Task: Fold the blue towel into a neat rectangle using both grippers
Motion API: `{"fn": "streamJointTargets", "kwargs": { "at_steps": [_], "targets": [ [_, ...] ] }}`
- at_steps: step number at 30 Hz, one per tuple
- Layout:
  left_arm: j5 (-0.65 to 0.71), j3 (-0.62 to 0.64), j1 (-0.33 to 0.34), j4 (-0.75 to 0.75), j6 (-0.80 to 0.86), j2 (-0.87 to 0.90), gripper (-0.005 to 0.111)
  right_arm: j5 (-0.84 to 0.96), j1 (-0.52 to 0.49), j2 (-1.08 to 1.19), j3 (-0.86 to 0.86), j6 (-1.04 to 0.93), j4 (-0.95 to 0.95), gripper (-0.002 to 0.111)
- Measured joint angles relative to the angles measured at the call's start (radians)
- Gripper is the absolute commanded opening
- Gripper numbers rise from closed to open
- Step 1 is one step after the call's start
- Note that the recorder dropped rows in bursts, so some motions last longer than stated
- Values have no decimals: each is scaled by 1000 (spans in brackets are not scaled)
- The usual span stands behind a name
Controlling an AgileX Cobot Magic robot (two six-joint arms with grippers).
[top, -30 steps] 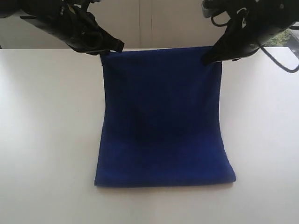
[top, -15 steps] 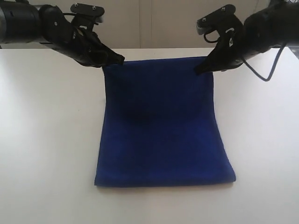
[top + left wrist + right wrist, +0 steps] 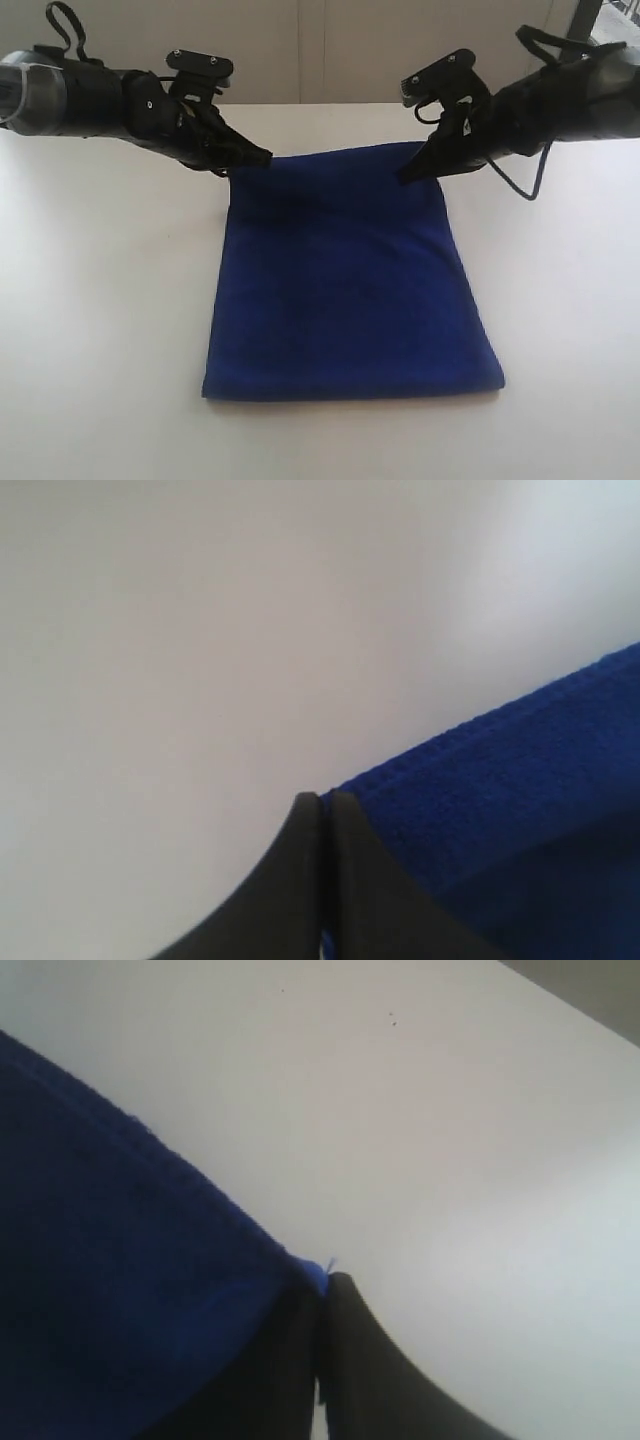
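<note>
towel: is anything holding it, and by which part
The towel, by its far corners: left gripper on the left one, right gripper on the right.

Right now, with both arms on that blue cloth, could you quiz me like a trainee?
1. True or false: the blue towel lies crumpled in a heap on the table.
2. In the exterior view, where do the left gripper and right gripper hold it? A: near corners. B: far corners. C: middle.
3. Fill in: both grippers' jaws are ___ on the cloth.
Key: 1 false; 2 B; 3 shut.
</note>
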Motion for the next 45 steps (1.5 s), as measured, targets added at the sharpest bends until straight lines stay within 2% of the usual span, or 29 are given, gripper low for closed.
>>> {"fn": "streamJointTargets", "kwargs": {
  "at_steps": [9,11,13,14,15,16,17,18,20,22,24,27,28,30,31,32,34,36,40,45],
  "targets": [
    [-88,0,0,0,0,67,1,-109,-6,94,0,0,0,0],
    [-88,0,0,0,0,71,7,-119,-6,104,0,0,0,0],
    [-79,0,0,0,0,73,19,-128,-6,106,0,0,0,2],
    [-77,0,0,0,0,75,32,-133,-6,106,0,0,0,8],
    [-77,0,0,0,0,75,38,-142,-6,106,0,0,0,12],
    [-77,0,0,0,0,75,47,-145,-6,106,0,0,0,25],
    [-77,0,0,0,0,75,51,-150,-6,106,0,0,0,30],
    [-77,0,0,0,0,75,55,-158,-6,106,0,0,0,42],
    [-77,0,0,0,0,75,58,-172,-6,106,0,0,0,59],
    [-77,0,1,0,0,75,58,-185,-6,102,0,0,0,64],
    [-73,0,7,0,0,66,58,-187,-6,87,0,0,0,64],
    [-40,0,60,0,2,18,58,-158,-25,25,0,13,0,59],
    [-25,0,83,0,2,1,56,-134,-36,4,0,34,0,50],
    [29,0,136,0,-20,-32,51,-76,-61,-34,0,122,0,25],
    [62,0,160,0,-36,-45,47,-43,-69,-48,0,168,0,15],
    [86,0,171,0,-48,-50,38,-17,-69,-57,0,194,8,2],
    [141,0,177,-6,-69,-64,20,84,-52,-74,-32,211,86,0],
    [158,0,165,-21,-73,-83,1,179,-37,-73,-104,92,233,0],
    [198,0,135,-36,-75,-87,0,366,-33,40,-270,-282,659,0],
    [254,0,133,-94,-75,-50,0,376,-33,177,-355,-342,724,0]
  ]
}}
